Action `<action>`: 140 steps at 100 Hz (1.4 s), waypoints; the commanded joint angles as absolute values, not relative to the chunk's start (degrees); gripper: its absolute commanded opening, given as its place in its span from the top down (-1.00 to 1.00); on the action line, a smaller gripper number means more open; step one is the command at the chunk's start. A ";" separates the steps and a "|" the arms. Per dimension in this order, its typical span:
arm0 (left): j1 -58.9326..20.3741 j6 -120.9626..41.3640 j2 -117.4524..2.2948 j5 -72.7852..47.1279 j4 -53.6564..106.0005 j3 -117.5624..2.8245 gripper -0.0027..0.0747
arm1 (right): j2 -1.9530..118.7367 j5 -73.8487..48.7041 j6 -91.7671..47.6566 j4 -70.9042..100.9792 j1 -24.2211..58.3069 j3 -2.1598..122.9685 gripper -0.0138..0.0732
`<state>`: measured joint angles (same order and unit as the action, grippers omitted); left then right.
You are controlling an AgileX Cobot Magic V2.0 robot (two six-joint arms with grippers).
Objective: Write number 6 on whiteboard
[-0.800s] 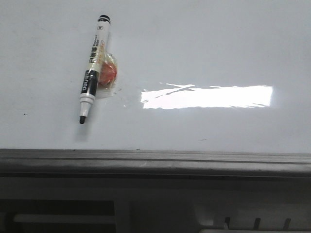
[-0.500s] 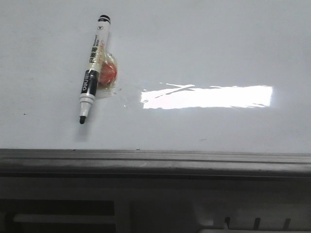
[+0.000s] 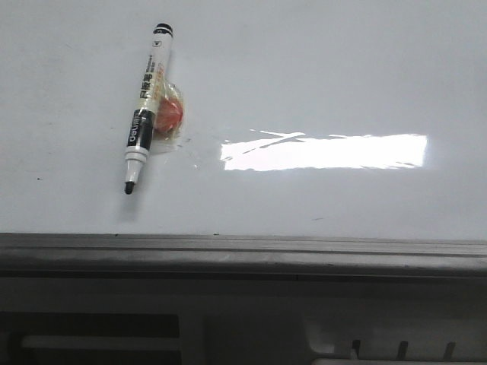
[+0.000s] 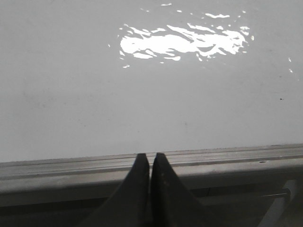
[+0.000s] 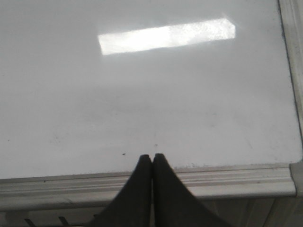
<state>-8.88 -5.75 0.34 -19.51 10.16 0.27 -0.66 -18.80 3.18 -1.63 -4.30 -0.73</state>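
Note:
The whiteboard (image 3: 319,76) fills the front view, glossy white with a bright glare strip and a grey metal edge strip (image 3: 243,251) at its near side. No number 6 shows on it; only faint specks. A black-and-white marker (image 3: 146,106) lies on the board at the left, uncapped tip toward the near edge, resting against a small red-orange object (image 3: 169,114) in clear wrap. My left gripper (image 4: 150,156) is shut and empty over the board's near edge strip. My right gripper (image 5: 152,156) is shut and empty over the near edge, close to the board's right corner (image 5: 296,165).
Below the edge strip lies a grey panel with slots (image 3: 380,346). The board's right edge strip (image 5: 291,47) shows in the right wrist view. The board also shows in the left wrist view (image 4: 142,104).

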 commanded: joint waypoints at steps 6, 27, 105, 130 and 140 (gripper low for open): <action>-9.32 -5.42 2.14 -16.68 10.36 2.83 0.98 | -1.75 -17.77 2.91 -2.05 -4.63 -2.34 0.81; -9.32 -5.42 2.14 -16.68 9.95 2.83 0.98 | -1.75 -16.59 2.91 -2.05 -4.63 -2.34 0.81; -9.32 -7.78 1.48 -9.60 55.18 -4.33 0.98 | -1.75 1.03 6.13 29.18 -4.63 5.53 0.81; -9.32 -8.81 -13.90 -26.76 30.61 -21.80 0.97 | 4.34 -26.74 -10.08 24.18 -4.63 23.93 0.81; -9.42 -10.42 -23.21 -32.52 28.93 -26.67 0.72 | 7.87 -32.76 -13.70 24.18 -4.63 27.72 0.74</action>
